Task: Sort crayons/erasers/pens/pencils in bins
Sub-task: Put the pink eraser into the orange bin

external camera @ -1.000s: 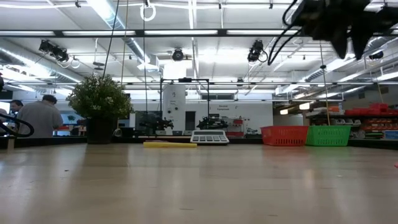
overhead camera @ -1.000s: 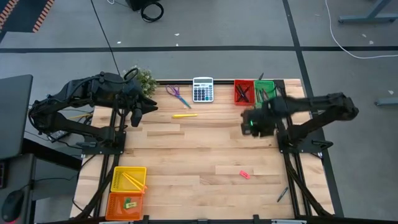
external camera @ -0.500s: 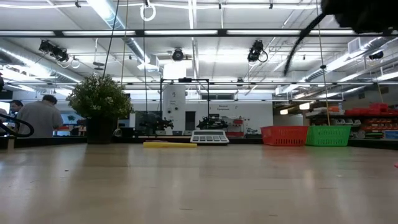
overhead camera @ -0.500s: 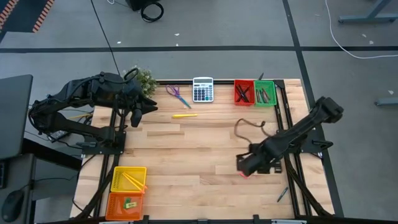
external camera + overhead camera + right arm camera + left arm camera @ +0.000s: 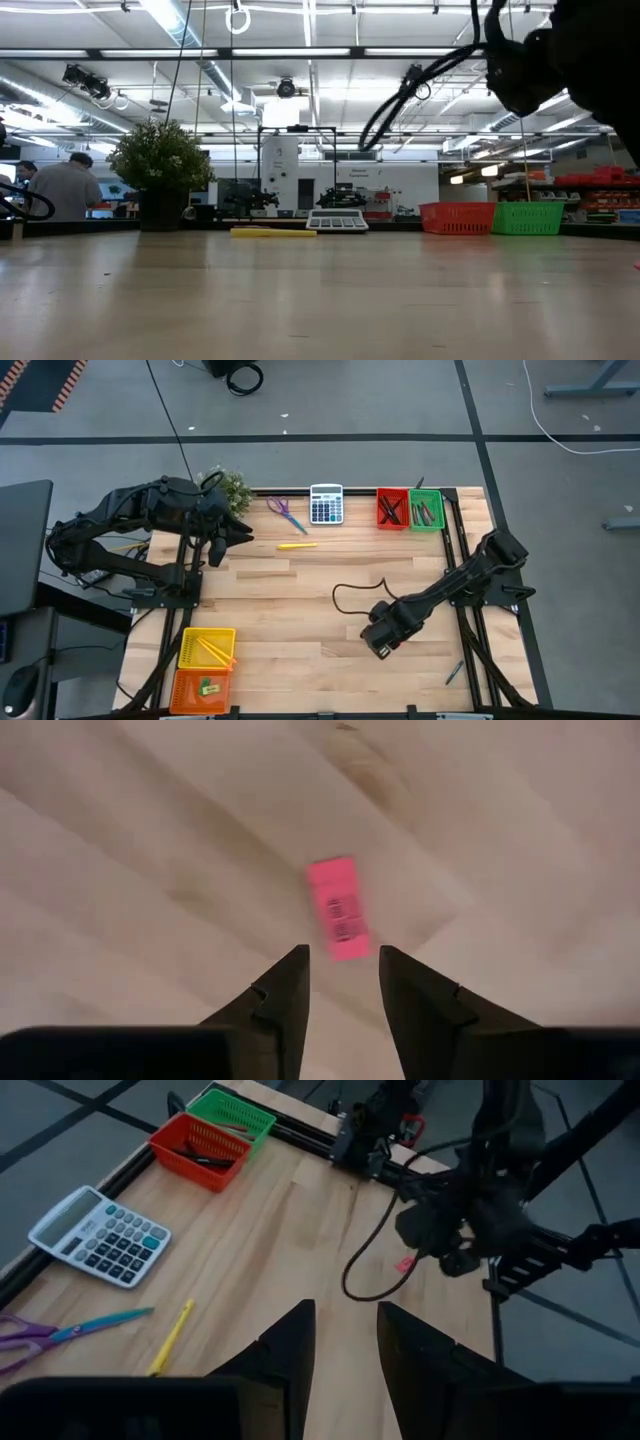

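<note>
Right gripper (image 5: 340, 982) hangs over the table's (image 5: 300, 600) near right area, fingers parted, holding nothing. Pink eraser (image 5: 338, 921) lies flat just ahead, long axis running roughly in line with the finger gap. Left gripper (image 5: 345, 1338), parted and empty, waits at the far left.

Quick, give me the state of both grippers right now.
Left gripper: open, holding nothing, waiting at the table's far left.
Right gripper: open, empty, poised just above the pink eraser.
</note>
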Controlling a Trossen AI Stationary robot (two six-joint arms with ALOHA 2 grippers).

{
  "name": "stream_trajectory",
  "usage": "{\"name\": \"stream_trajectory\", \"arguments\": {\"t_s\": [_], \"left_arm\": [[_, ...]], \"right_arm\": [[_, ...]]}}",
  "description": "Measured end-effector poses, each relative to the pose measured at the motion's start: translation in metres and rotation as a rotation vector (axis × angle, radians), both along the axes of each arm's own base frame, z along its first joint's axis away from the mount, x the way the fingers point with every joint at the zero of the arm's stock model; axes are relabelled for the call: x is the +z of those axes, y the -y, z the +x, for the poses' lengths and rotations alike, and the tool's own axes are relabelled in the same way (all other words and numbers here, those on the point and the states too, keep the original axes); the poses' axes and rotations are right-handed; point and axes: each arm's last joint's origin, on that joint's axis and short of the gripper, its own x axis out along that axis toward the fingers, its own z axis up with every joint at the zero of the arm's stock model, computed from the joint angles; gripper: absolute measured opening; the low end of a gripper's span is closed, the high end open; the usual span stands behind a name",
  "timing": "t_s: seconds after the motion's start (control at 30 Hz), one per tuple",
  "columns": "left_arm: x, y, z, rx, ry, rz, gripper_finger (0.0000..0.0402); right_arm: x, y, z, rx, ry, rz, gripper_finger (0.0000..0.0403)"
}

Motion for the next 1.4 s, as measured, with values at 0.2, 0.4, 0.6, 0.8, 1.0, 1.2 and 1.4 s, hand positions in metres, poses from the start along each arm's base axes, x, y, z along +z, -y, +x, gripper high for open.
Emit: {"name": "stream_trajectory", "arguments": {"t_s": [0.2, 0.4, 0.6, 0.8, 1.0, 1.2, 1.4], "left_arm": [[0.000, 0.002, 0.000, 0.027, 0.007, -0.067, 0.0117], [0.000, 0.007, 0.001, 0.058, 0.014, -0.169, 0.0121], [0.000, 0.013, 0.001, 0.063, 0.015, -0.233, 0.0114], [0.000, 0.016, 0.001, 0.110, 0.024, -0.323, 0.0110], [0.000, 0.021, 0.001, 0.140, 0.029, -0.357, 0.0110], [0.002, 0.024, 0.002, 0.198, 0.064, -0.331, 0.0108], [0.003, 0.025, 0.015, 0.176, 0.090, -0.280, 0.0107]], "right_arm": [[-0.022, 0.000, 0.000, 0.121, -0.018, 0.014, 0.0129], [-0.048, 0.005, -0.015, 0.133, -0.021, 0.037, 0.0130], [-0.060, 0.008, -0.019, 0.200, 0.037, 0.053, 0.0129], [-0.061, 0.008, -0.019, 0.205, 0.071, -0.004, 0.0120], [-0.061, 0.009, -0.020, 0.225, 0.077, -0.032, 0.0095], [-0.049, 0.011, -0.021, 0.251, 0.142, -0.043, 0.0040], [-0.006, 0.021, -0.025, 0.192, 0.353, -0.095, 0.0024]]}}
